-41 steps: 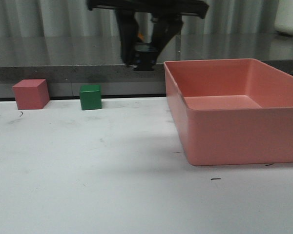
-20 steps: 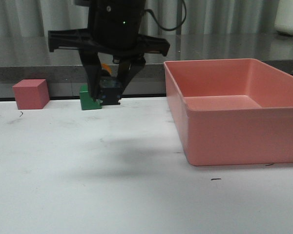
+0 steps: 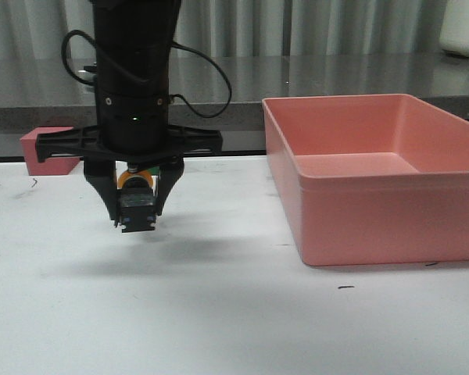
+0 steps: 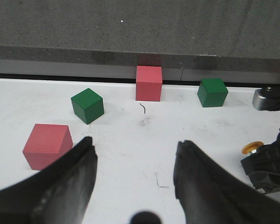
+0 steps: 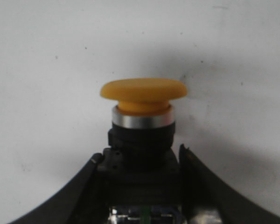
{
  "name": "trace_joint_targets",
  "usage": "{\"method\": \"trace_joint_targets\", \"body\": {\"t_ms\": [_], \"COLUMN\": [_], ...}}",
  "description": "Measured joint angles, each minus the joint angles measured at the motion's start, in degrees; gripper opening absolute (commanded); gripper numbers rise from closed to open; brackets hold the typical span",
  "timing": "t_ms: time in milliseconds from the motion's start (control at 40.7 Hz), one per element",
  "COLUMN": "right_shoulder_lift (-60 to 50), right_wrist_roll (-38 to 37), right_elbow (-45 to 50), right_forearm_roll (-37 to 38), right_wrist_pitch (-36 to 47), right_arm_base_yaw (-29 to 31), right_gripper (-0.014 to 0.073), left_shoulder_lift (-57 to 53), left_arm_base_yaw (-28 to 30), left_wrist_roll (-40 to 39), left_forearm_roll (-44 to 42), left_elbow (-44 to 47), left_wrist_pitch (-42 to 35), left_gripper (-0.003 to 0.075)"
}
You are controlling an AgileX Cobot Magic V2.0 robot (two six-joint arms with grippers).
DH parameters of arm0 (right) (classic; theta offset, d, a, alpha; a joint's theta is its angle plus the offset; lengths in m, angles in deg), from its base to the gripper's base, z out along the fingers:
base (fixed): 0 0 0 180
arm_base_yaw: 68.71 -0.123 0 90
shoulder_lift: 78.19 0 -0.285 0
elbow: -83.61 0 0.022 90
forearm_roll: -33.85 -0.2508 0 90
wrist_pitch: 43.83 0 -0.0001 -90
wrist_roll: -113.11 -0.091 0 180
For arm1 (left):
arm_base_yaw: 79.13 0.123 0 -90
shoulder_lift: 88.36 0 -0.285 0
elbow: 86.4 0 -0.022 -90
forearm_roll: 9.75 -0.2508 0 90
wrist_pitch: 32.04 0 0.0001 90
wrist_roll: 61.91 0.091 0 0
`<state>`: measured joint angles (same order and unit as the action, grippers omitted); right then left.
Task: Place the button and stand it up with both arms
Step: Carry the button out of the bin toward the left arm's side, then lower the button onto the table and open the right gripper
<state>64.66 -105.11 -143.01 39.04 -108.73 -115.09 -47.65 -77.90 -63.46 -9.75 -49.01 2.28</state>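
Note:
The button has a yellow cap and a black base. My right gripper is shut on its base and holds it just above the white table, left of centre. In the right wrist view the cap sticks out beyond the fingers, which press both sides of the base. The left wrist view shows the button at its right edge, still gripped. My left gripper is open and empty over bare table; it does not show in the front view.
A large pink tray stands at the right. A pink cube sits at the back left, partly behind the arm. The left wrist view shows two pink cubes and two green cubes.
My right arm has come down from the back centre, moving left and nearer, with the button in its grip. It now covers the green cube in the front view.

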Motion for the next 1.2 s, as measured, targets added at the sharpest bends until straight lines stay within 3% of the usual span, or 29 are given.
{"method": "trace_joint_targets", "body": {"t_ms": [295,884,958,1130,1204], "right_shoulder_lift": [3.90,7.03,7.40,7.40,7.40], "right_wrist_roll": [-8.61,-9.39,-9.39,-9.39,-9.39], "right_elbow": [-6.39,-6.60,-6.60,-6.60,-6.60], "right_forearm_roll": [1.42,0.01,0.01,0.01,0.01], "right_wrist_pitch": [-1.81,1.17,1.17,1.07,1.07], "right_arm_base_yaw": [-0.66,-0.66,-0.66,-0.66,-0.66], "right_gripper": [0.0256,0.0261,0.0302,0.0517,0.0544], "left_shoulder_lift": [0.00,0.00,0.00,0.00,0.00], "left_arm_base_yaw": [0.00,0.00,0.00,0.00,0.00], "left_wrist_roll": [0.00,0.00,0.00,0.00,0.00], "left_forearm_roll": [0.00,0.00,0.00,0.00,0.00], "left_elbow": [0.00,0.00,0.00,0.00,0.00], "left_wrist_pitch": [0.00,0.00,0.00,0.00,0.00], "left_gripper": [0.0363,0.0363,0.0363,0.0363,0.0363]}}
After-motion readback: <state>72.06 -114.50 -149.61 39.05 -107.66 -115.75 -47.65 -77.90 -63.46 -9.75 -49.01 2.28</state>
